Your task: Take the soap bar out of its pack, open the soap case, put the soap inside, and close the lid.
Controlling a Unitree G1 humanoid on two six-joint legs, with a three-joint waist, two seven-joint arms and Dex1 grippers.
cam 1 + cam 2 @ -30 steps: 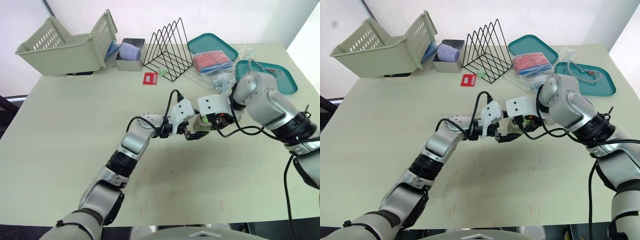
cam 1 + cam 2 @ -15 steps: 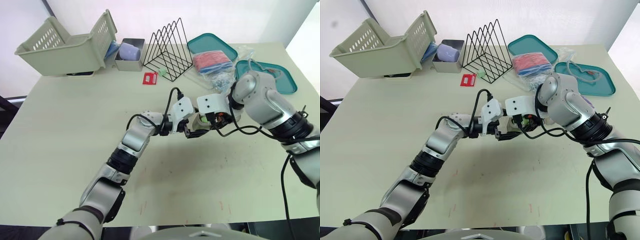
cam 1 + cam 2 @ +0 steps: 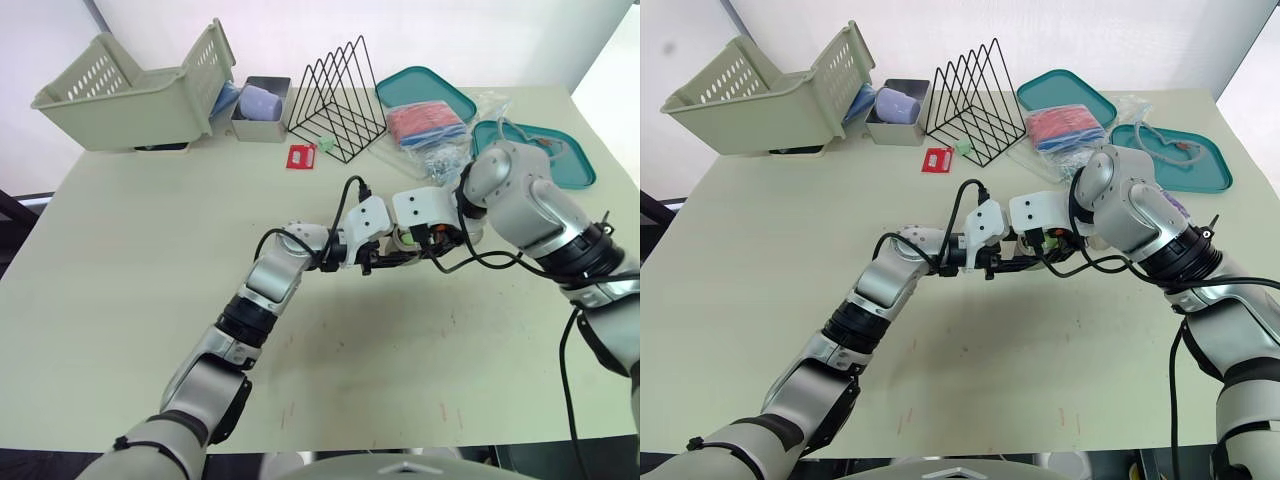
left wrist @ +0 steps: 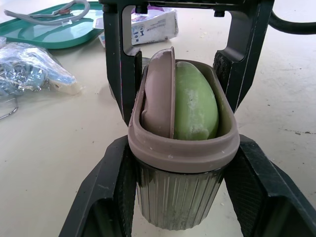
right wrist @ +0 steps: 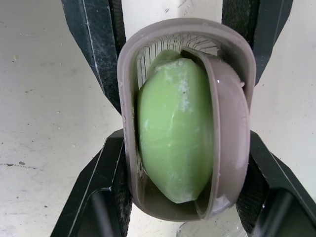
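Clamped by the left gripper [image 4: 182,148] across its ribbed base: the taupe soap case [image 4: 177,197], over the middle of the counter [image 3: 130,270]. Pinched from the opposite end by the right gripper [image 5: 185,143], fingers snug against both long sides. Inside the case, the green soap bar [image 4: 196,106], with the lid [image 4: 159,94] wedged on edge beside it, not shut.

On the counter beyond, a white-and-purple soap pack [image 4: 157,23] beside a teal tray [image 3: 565,155]. Farther along the back, a second teal tray [image 3: 425,88], a plastic bag of red and blue items [image 3: 428,125], a black wire file rack [image 3: 338,100], a small red card [image 3: 299,157], a grey tin [image 3: 260,125], a tipped beige basket [image 3: 130,95].

Pale, matte counter top, faintly scuffed and marked. Plain white wall [image 3: 480,30] past its far edge.
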